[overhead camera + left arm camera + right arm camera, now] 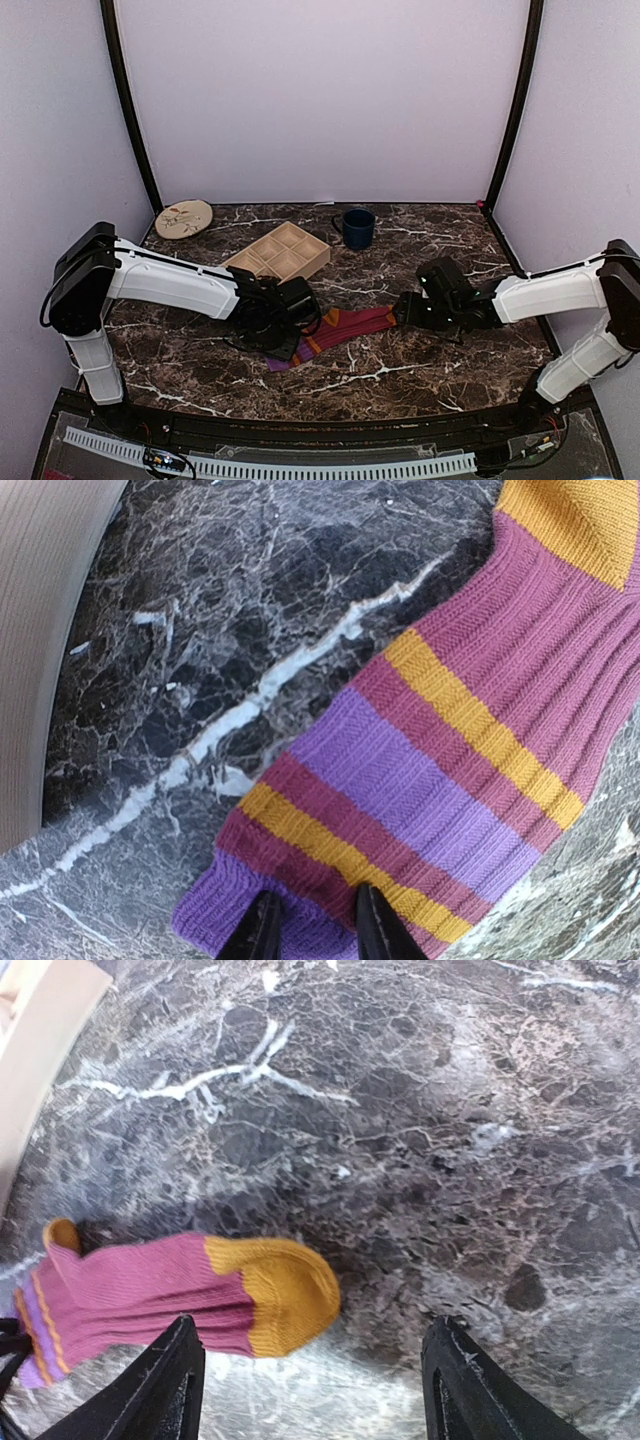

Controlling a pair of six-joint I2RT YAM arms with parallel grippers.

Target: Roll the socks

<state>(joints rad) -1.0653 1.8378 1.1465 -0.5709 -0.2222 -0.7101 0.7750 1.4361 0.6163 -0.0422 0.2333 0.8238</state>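
The left fingers stand part open at the cuff of the striped sock; the right fingers hang spread over its toe. Best to roll tightly from the cuff, with the toe pinned flat on the worktop.

One striped sock, one mug, one wooden tray, one plate — two arms.

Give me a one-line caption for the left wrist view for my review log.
Left gripper stands part open at the purple cuff of the striped sock lying flat on the marble table.
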